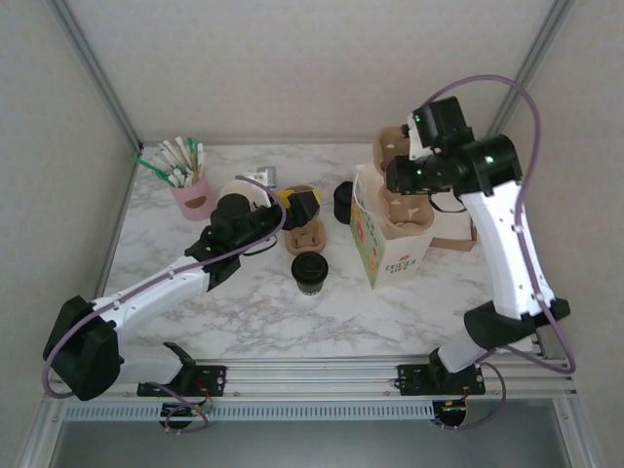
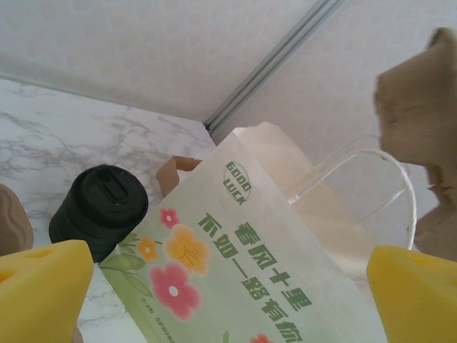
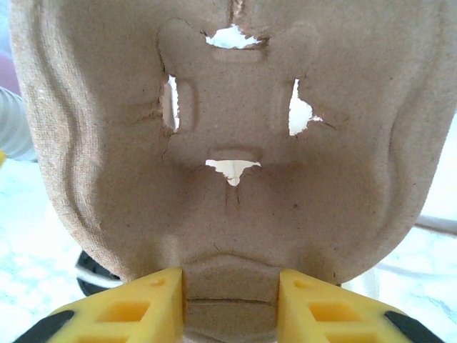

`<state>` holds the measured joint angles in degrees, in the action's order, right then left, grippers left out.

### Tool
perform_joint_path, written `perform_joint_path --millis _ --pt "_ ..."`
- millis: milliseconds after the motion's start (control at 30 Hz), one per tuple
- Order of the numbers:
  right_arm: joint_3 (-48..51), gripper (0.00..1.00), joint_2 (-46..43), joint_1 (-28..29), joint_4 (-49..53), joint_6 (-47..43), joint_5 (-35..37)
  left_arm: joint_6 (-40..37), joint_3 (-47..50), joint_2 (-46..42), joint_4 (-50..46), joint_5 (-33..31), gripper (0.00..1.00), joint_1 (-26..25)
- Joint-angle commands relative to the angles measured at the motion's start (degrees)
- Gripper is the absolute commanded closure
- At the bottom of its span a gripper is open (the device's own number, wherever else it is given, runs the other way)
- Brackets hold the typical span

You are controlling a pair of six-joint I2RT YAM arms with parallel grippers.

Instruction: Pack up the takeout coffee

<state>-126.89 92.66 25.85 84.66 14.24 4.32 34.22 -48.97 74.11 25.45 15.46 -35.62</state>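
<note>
standing takeout coffee (image 1: 308, 271), just nearward of wide-open left tool (image 1: 297, 211), right tool (image 3: 230, 304) pinching pulp carrier (image 3: 228, 128)

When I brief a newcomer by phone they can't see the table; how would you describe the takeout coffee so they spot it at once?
On the marble table, find the flowered paper bag right of centre. Just left of it, nearer the arm bases, stands the takeout coffee: a lone small paper cup wearing a black lid, unlike the all-black lidded cup farther back.
</note>
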Motion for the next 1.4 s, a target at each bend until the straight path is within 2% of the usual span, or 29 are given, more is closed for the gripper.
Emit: perform_joint_path --millis 0,167,767,1367 --pt "-4.1 0.65 4.0 -0.5 6.0 -1.9 0.5 -1.3 -1.8 1.1 1.6 2.3 0.01 -0.7" --pt "-8.0 0.65 8.6 -0.7 8.5 -2.4 1.5 -1.9 -1.6 1.3 1.6 2.5 0.01 -0.8" --pt "-7.1 0.65 14.4 -2.1 7.7 -4.6 2.7 -2.0 -1.0 2.3 2.7 3.2 0.00 -0.8" --pt "2.3 0.65 13.5 -2.7 2.9 -7.1 1.8 -1.6 -1.5 3.9 2.8 2.8 0.00 -1.5"
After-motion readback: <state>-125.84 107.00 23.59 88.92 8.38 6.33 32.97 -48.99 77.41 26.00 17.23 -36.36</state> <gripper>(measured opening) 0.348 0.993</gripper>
